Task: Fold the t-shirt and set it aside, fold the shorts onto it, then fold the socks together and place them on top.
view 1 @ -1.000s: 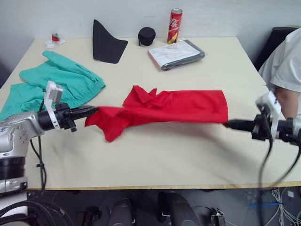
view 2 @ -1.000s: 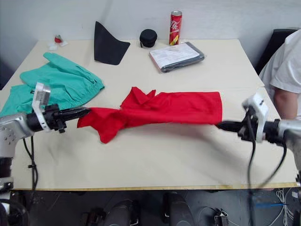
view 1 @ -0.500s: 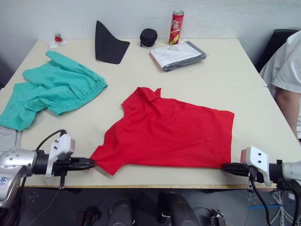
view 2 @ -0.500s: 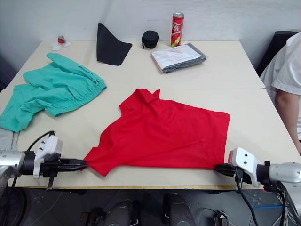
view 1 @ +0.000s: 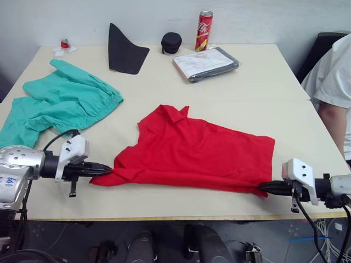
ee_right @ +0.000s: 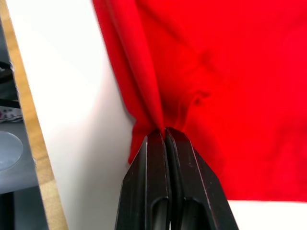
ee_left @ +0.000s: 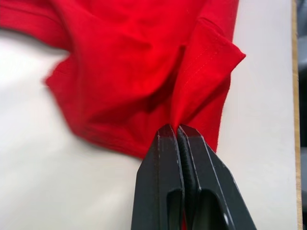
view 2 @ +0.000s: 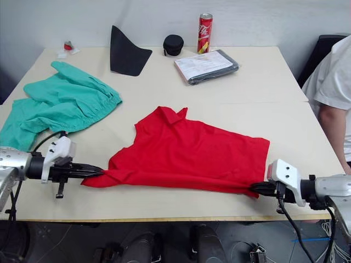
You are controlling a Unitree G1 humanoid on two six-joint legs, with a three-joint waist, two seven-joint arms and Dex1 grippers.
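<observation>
The red t-shirt (view 1: 192, 156) lies spread on the table near its front edge, collar toward the left. My left gripper (view 1: 104, 170) is shut on the shirt's left corner, its black fingers (ee_left: 175, 158) pinching a fold of red cloth. At the shirt's right front corner my right gripper (view 1: 264, 188) is shut on the cloth too, fingers (ee_right: 160, 163) clamped on the hem. The teal-green shorts (view 1: 63, 101) lie crumpled at the left of the table. The socks are out of view.
At the back stand a red can (view 1: 203, 30), a small black round case (view 1: 171, 42), a black pointed fabric piece (view 1: 123, 49) and a flat packet of papers (view 1: 205, 63). A person in a white sleeve (view 1: 333, 76) sits at the right. The table's front edge (view 1: 181, 217) runs just below both grippers.
Both grippers pulled the shirt from mid-table toward the front edge and spread it flat; since half a second ago the left gripper has shifted slightly back and inward, still holding.
</observation>
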